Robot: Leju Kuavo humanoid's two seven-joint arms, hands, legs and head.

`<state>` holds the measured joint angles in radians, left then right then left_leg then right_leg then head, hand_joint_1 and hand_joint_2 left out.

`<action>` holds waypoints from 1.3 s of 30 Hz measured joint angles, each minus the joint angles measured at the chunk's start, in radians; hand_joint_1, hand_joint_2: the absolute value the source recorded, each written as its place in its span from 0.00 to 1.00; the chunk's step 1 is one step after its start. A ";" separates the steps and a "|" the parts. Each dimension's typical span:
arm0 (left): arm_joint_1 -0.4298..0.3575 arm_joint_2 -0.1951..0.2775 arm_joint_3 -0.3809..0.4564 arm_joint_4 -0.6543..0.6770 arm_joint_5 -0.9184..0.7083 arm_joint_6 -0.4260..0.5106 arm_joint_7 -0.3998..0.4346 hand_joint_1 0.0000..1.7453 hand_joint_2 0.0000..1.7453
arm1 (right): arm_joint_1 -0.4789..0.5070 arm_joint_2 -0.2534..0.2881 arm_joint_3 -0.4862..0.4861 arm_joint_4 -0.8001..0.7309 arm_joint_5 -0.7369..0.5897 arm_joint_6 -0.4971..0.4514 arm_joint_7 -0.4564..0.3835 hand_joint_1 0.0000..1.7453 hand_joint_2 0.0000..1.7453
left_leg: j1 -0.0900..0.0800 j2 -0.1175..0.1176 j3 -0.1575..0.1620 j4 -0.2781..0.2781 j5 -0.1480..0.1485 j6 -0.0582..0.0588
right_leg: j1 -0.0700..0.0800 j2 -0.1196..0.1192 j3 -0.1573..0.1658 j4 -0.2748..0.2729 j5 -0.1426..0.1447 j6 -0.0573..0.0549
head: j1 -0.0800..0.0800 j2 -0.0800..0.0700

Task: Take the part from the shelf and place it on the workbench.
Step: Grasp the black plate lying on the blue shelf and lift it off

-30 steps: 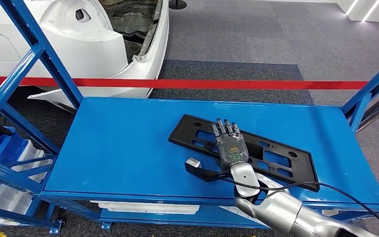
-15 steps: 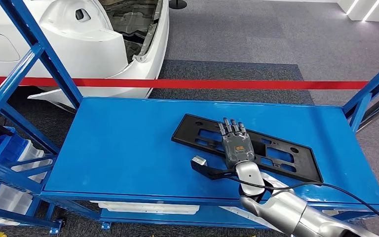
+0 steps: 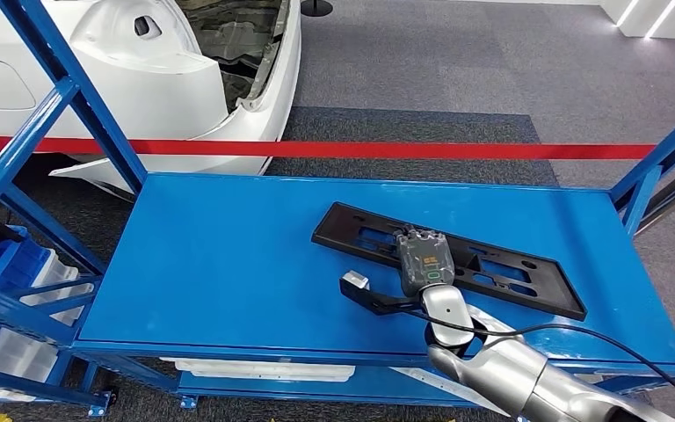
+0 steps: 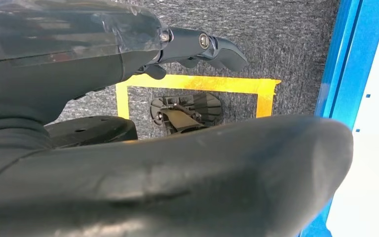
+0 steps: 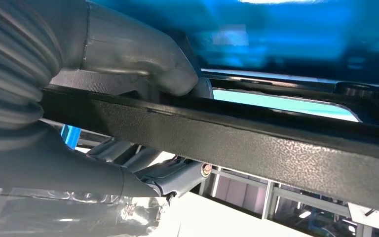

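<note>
- Black part (image 3: 448, 259): long, flat, slotted frame lying on the blue shelf (image 3: 228, 264), set at a slant, toward the right half of the shelf top. One end points to the far left, the other to the near right corner.
- Right hand (image 3: 424, 260): over the middle of the part, back of the hand up, fingers curled down past the far side of the frame. In the right wrist view the thick grey thumb (image 5: 148, 59) lies on one face of the part's edge bar (image 5: 256, 140) and darker fingers (image 5: 168, 180) sit on the opposite face, so the hand grips the part.
- Part's near long edge looks slightly raised off the shelf at the hand; cannot tell how much of it still touches.
- Right arm (image 3: 510, 374): silver, comes in from the lower right, with a black cable (image 3: 598, 338) looping off it over the shelf's front edge.
- Left hand (image 4: 187, 163): hanging, seen close in the left wrist view over grey carpet (image 4: 276, 39). A dark finger (image 4: 217, 47) sticks out straight, nothing between the fingers that I can see; whether they are spread or closed, cannot tell.
- Floor under left hand: yellow tape (image 4: 202, 84) marking a square outline.
- Beyond the shelf: red barrier belt (image 3: 404, 149), white car body (image 3: 141, 70) at far left.
- Blue uprights (image 3: 61, 88) frame the shelf at both sides.
</note>
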<state>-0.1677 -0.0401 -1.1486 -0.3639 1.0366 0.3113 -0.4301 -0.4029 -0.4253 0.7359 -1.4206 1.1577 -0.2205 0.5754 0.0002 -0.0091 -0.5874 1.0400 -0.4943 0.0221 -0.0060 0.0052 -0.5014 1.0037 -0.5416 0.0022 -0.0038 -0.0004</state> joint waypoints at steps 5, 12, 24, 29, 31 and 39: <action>0.000 0.000 0.000 0.000 0.002 0.000 -0.001 0.00 0.00 | 0.000 0.000 0.000 -0.001 -0.003 -0.037 -0.007 1.00 1.00 | 0.000 0.000 0.000 0.000 0.000 0.000 | 0.000 0.000 0.000 0.000 0.000 0.000 | 0.000 0.000; 0.001 0.000 0.000 0.000 0.010 0.000 -0.007 0.00 0.00 | 0.002 0.000 0.000 -0.050 0.040 -0.092 -0.020 1.00 1.00 | 0.000 0.000 0.000 0.000 0.000 0.000 | 0.000 0.000 0.000 0.000 0.000 0.000 | 0.000 0.000; 0.002 0.000 0.000 0.000 0.012 0.010 -0.014 0.00 0.00 | 0.038 -0.008 -0.035 -0.307 0.291 -0.146 -0.016 1.00 1.00 | 0.000 0.000 0.000 0.000 0.000 0.000 | 0.000 0.000 -0.001 0.000 0.000 0.000 | 0.000 0.000; 0.005 0.000 0.000 0.000 0.012 0.018 -0.018 0.00 0.00 | 0.062 -0.017 -0.064 -0.416 0.342 -0.181 -0.010 1.00 1.00 | 0.000 0.000 0.000 0.000 0.000 0.000 | 0.000 0.000 -0.001 0.000 0.000 0.000 | 0.000 0.000; 0.006 0.000 0.000 0.000 0.012 0.022 -0.019 0.00 0.00 | 0.073 -0.021 -0.077 -0.457 0.356 -0.215 -0.008 1.00 1.00 | 0.000 0.000 0.000 0.000 0.000 0.000 | 0.000 0.000 -0.001 0.000 0.000 0.000 | 0.000 0.000; 0.008 0.000 0.000 0.000 0.011 0.026 -0.022 0.00 0.00 | 0.103 -0.036 -0.136 -0.592 0.276 -0.390 -0.007 1.00 1.00 | 0.000 0.000 0.000 0.000 0.000 0.000 | 0.000 0.000 -0.001 0.000 0.000 0.000 | 0.000 0.000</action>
<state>-0.1593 -0.0401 -1.1486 -0.3639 1.0480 0.3372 -0.4517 -0.2997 -0.4613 0.6000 -2.0130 1.4337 -0.6105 0.5684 0.0000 -0.0086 -0.5874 1.0396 -0.4943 0.0221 -0.0062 0.0052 -0.5021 1.0035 -0.5416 0.0022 -0.0037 -0.0004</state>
